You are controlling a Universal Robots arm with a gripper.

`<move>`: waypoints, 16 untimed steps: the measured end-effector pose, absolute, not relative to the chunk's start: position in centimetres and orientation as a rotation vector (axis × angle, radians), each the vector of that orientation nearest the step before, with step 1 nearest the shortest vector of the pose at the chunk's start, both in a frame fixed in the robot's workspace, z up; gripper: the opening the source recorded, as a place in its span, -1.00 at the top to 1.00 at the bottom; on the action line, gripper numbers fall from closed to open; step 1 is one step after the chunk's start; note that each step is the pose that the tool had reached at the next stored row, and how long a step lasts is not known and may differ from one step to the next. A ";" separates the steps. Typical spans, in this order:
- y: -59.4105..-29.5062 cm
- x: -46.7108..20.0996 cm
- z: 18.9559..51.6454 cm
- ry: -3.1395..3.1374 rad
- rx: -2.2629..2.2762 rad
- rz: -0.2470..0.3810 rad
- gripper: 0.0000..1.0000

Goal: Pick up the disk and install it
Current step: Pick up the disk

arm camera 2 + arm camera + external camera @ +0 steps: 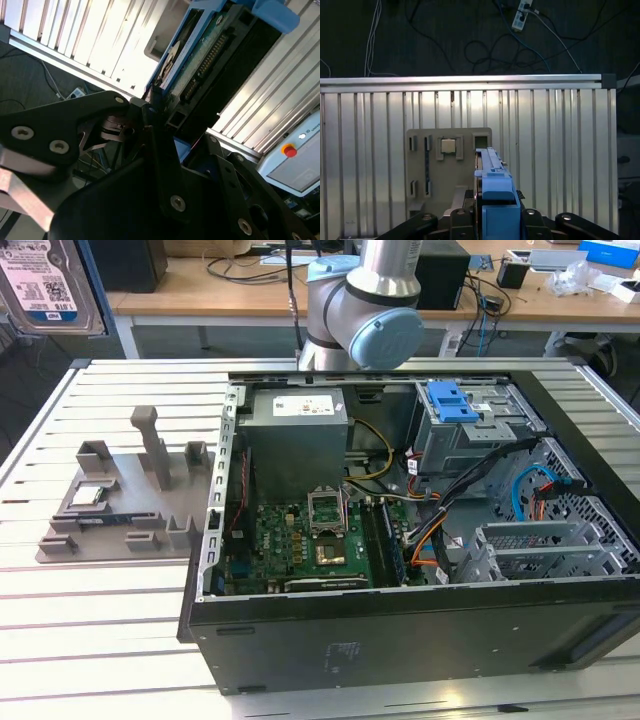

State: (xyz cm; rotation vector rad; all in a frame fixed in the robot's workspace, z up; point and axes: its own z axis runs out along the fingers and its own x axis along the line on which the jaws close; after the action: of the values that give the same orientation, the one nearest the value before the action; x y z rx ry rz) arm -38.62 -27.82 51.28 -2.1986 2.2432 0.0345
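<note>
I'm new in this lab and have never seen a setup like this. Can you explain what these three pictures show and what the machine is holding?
The machine is a single robot arm with a gripper. The exterior view comes from a camera off the arm: an open computer case sits on a slatted metal table, beside a grey parts tray carrying a small square chip. Both wrist views come from cameras riding on the arm. They show the gripper shut on the disk, a hard drive in a blue frame, held above the tray. The disk is not yet in the case.
</note>
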 end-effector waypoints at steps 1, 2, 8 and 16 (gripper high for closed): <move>-27.8 -38.6 51.5 2.243 -2.199 0.035 0.26; -27.8 -38.6 51.7 2.243 -2.199 0.034 0.26; -27.8 -38.6 53.3 2.243 -2.199 0.034 0.26; -27.8 -38.6 54.1 2.243 -2.198 0.036 0.26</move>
State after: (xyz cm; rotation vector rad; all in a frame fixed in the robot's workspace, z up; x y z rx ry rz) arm -38.62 -27.82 54.11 -2.1979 2.2426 0.0358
